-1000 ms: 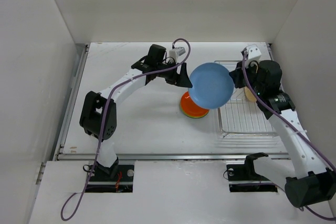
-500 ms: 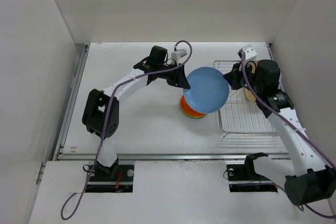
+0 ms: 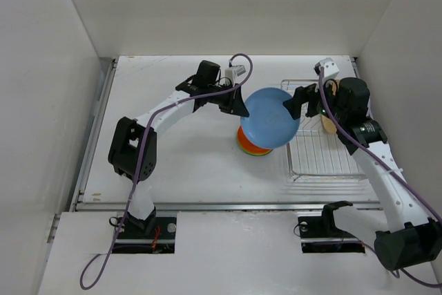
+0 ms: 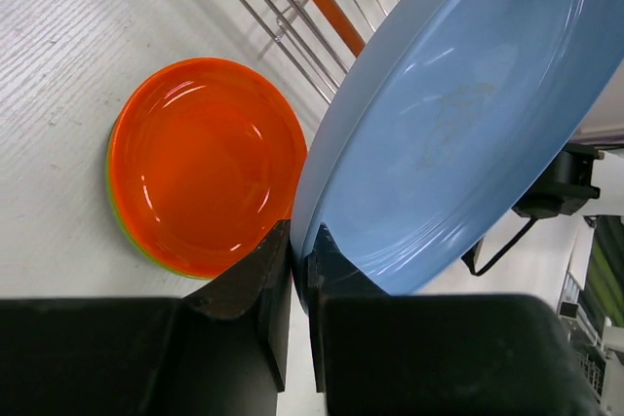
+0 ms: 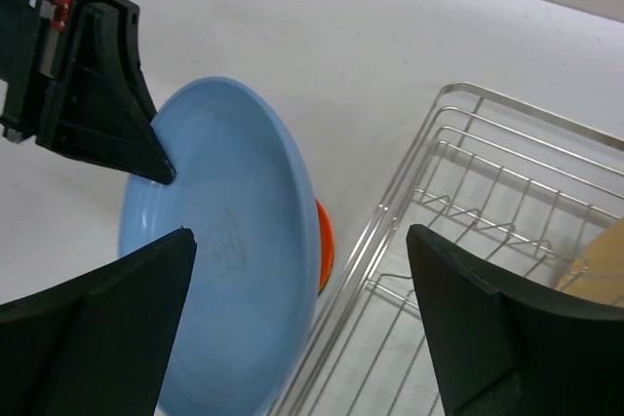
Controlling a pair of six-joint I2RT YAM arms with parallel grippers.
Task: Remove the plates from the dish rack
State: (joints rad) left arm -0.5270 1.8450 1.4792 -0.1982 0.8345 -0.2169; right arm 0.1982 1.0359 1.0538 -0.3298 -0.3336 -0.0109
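A light blue plate (image 3: pixel 271 117) hangs tilted in the air between both arms. My left gripper (image 3: pixel 242 108) is shut on its left rim; the left wrist view shows both jaws (image 4: pixel 300 250) pinching the edge of the blue plate (image 4: pixel 458 124). At the plate's right side my right gripper (image 3: pixel 301 101) stands open, its fingers wide apart on either side of the blue plate's (image 5: pixel 224 260) rim without touching it. Below the blue plate an orange plate (image 4: pixel 205 163) lies on the table on top of a lime green one (image 4: pixel 121 229). The dish rack (image 3: pixel 324 150) holds a tan plate (image 3: pixel 329 121).
The wire rack's (image 5: pixel 468 172) left rim lies right beside the stacked plates (image 3: pixel 251 144). The tan plate (image 5: pixel 600 260) stands near the rack's middle. White walls enclose the table on the left, back and right.
My left gripper has shut on the blue plate's rim. My right gripper, which was shut on the plate, has opened and let go. The plate has shifted slightly left.
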